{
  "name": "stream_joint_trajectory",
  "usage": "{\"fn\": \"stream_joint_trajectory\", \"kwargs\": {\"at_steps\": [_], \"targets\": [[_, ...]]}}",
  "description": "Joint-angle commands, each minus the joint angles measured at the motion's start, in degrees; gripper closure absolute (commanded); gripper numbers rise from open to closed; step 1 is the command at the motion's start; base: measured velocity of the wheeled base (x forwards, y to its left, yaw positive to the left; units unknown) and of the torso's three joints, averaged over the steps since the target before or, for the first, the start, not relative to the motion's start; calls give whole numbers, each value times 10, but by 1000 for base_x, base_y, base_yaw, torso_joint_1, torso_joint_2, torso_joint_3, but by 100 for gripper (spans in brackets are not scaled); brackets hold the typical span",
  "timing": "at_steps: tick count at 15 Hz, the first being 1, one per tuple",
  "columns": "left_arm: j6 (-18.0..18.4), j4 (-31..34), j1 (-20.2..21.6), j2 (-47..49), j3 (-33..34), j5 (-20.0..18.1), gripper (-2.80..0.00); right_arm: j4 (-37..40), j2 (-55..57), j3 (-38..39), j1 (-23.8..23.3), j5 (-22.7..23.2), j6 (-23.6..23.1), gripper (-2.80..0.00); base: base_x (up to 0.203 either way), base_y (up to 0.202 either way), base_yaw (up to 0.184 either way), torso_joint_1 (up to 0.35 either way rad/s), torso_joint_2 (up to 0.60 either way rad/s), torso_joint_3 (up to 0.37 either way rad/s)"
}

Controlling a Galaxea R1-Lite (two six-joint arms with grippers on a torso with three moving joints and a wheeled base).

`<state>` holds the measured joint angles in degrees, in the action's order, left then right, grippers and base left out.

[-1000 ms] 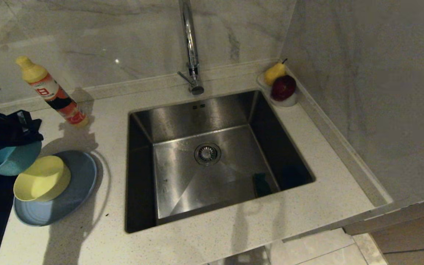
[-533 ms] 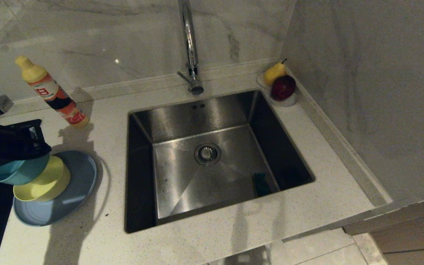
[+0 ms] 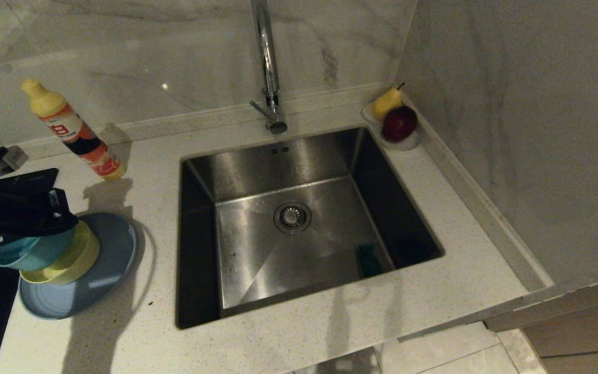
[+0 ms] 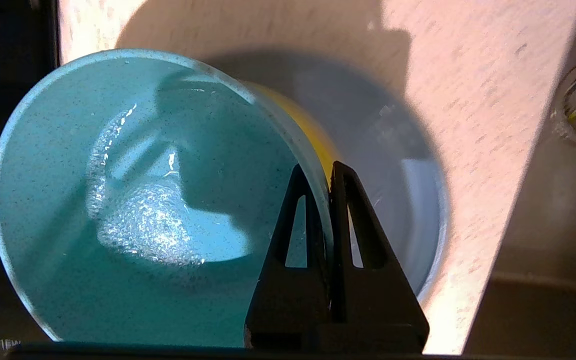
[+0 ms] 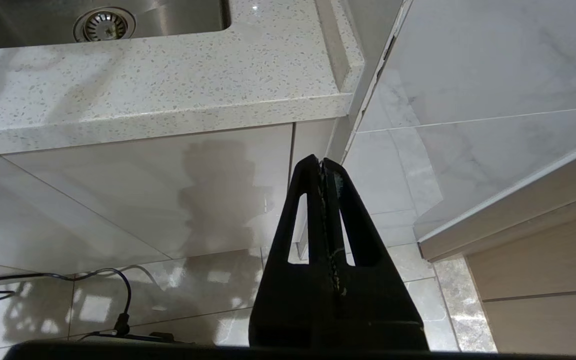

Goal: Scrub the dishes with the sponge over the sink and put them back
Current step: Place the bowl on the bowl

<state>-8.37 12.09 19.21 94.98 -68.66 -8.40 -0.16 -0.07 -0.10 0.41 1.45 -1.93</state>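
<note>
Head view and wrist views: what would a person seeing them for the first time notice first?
Probably the left hand, shut on the rim of the teal bowl, which is held tilted just over the yellow bowl on the blue-grey plate, left of the sink. Next, the sponge lying in the sink's near right corner. The right hand hangs shut in front of the counter edge, higher than the counter top.

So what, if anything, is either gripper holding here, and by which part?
The left gripper pinches the teal bowl by its rim; the right gripper holds nothing.
</note>
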Motion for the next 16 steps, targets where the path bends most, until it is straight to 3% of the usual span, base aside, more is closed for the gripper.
{"fn": "stream_joint_trajectory", "kwargs": {"at_steps": [1, 15, 16], "targets": [[-1, 0, 1, 1, 8, 0, 0, 0, -1, 0, 0, 0, 0, 0, 0, 0, 0, 0, 0, 0], [-1, -24, -12, 8, 17, 13, 0, 0, -1, 0, 0, 0, 0, 0, 0, 0, 0, 0, 0, 0], [-1, -32, -13, 10, 17, 23, -280, 0, -1, 0, 0, 0, 0, 0, 0, 0, 0, 0, 0, 0]]}}
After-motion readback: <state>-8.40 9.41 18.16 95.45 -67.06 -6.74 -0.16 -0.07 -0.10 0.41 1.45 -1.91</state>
